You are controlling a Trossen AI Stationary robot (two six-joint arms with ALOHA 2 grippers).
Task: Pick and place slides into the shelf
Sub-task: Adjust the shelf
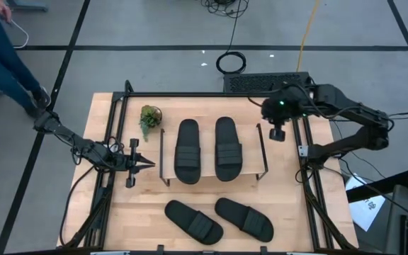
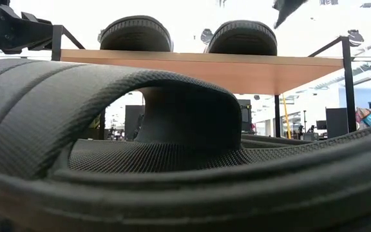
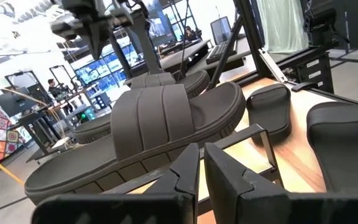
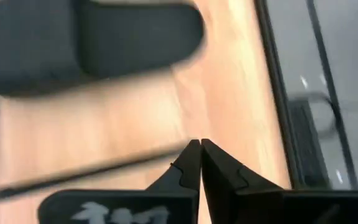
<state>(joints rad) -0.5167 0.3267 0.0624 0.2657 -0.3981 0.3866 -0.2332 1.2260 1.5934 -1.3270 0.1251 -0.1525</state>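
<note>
Two black slides (image 1: pixel 187 150) (image 1: pixel 228 149) lie side by side, soles down, on the shelf's light plank (image 1: pixel 207 173). Two more slides (image 1: pixel 193 221) (image 1: pixel 244 217) lie soles down on the table in front of it; one of them (image 2: pixel 172 161) fills the low view. My left gripper (image 1: pixel 144 161) (image 3: pixel 201 155) is shut, level, just left of the shelf's wire side, pointing at the nearest shelved slide (image 3: pixel 154 130). My right gripper (image 1: pixel 278 131) (image 4: pixel 199 146) is shut and hangs above the shelf's right end, pointing down, beside a slide (image 4: pixel 86 43).
A small potted plant (image 1: pixel 149 117) stands by the shelf's far left corner. A keyboard (image 1: pixel 264 83) lies at the table's far edge. Black frame rails (image 1: pixel 112 142) (image 1: pixel 309 177) run along both table sides. A person's leg (image 1: pixel 6 57) shows on the floor at far left.
</note>
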